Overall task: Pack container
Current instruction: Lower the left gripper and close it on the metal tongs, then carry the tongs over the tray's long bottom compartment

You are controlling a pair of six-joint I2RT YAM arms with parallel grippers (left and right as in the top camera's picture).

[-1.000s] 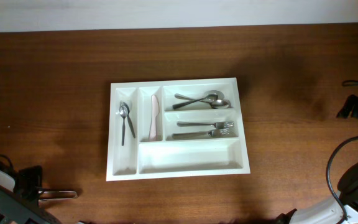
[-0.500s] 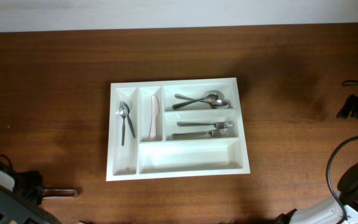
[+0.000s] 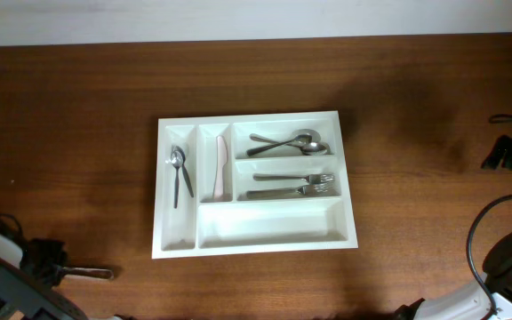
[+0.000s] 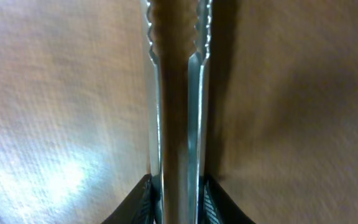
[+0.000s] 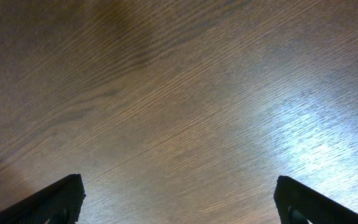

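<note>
Clearly the left fingers press on both sides of the metal tongs, pinching its two arms near together at the lower left corner of the desk. From there the container lies up and to the right, well apart, in the middle of the desk. The tongs point to the right, the same direction as the empty long compartment, so probably little turning is needed. The right fingers are spread wide over bare wood, far from the tongs.
</note>
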